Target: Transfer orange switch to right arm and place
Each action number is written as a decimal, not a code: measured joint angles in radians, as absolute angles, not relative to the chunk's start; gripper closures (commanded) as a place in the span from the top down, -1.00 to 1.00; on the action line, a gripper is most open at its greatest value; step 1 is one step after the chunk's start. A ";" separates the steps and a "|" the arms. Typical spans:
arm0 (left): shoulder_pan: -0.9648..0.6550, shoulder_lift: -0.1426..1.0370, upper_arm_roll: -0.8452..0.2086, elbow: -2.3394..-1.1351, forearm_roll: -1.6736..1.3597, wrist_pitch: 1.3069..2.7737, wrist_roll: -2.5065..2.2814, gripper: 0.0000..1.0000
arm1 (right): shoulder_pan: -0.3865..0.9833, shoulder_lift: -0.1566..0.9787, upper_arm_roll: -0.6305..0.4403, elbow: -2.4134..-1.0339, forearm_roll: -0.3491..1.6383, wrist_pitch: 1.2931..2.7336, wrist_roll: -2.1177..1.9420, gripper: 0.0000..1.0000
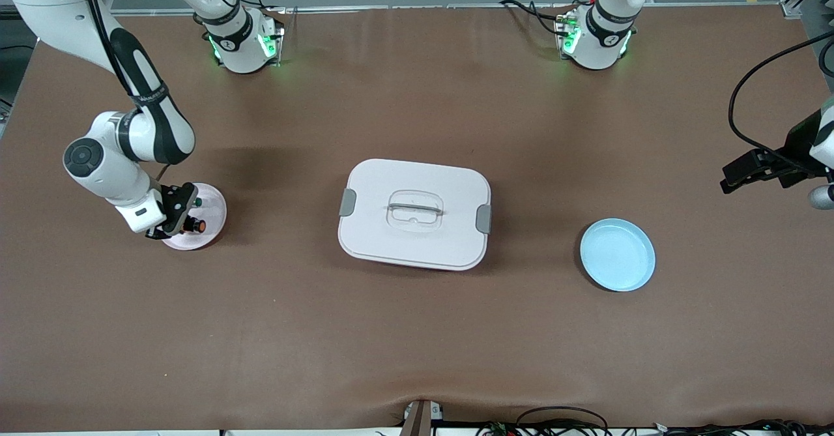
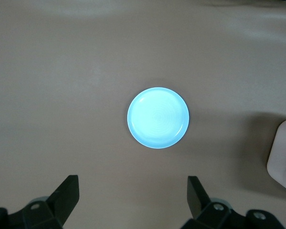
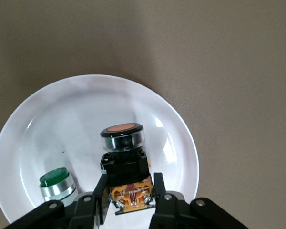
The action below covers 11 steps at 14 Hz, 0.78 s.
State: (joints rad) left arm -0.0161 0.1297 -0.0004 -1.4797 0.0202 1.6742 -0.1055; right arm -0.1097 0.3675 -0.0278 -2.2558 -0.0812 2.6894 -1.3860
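Gripping the orange switch [image 1: 194,225] by its body, my right gripper [image 1: 179,222] sits low over the pink plate [image 1: 212,203] at the right arm's end of the table, its cap pointing toward the lidded white box [image 1: 414,214]. My left gripper [image 1: 739,176] waits over the left arm's end.

Left wrist view: fingers [image 2: 66,195] spread, the blue plate [image 2: 158,118] below.

Right wrist view: the switch's long axis runs straight out from my fingers (release looks next); a green-capped switch [image 3: 58,184] lies beside it.

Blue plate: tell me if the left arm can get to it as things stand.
Probably yes. The left gripper hangs open over bare table near the blue plate, which holds nothing; the white box sits aside, toward the table's middle.
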 measured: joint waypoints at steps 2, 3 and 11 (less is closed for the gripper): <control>-0.024 0.129 0.012 -1.477 0.020 1.672 -0.105 1.00 | -0.110 0.369 -0.028 -2.262 -0.081 2.696 -1.386 -1.00; -0.024 0.129 0.014 -1.477 0.020 1.672 -0.105 1.00 | -0.110 0.371 -0.028 -2.263 -0.081 2.697 -1.386 -1.00; -0.025 0.117 0.013 -1.476 0.016 1.636 -0.126 1.00 | -0.110 0.378 -0.027 -2.266 -0.082 2.708 -1.413 -1.00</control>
State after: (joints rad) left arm -0.0250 0.1173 0.0130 -1.4758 0.0158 1.6361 -0.1264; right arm -0.1102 0.3784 -0.0271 -2.2660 -0.0823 2.7079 -1.4135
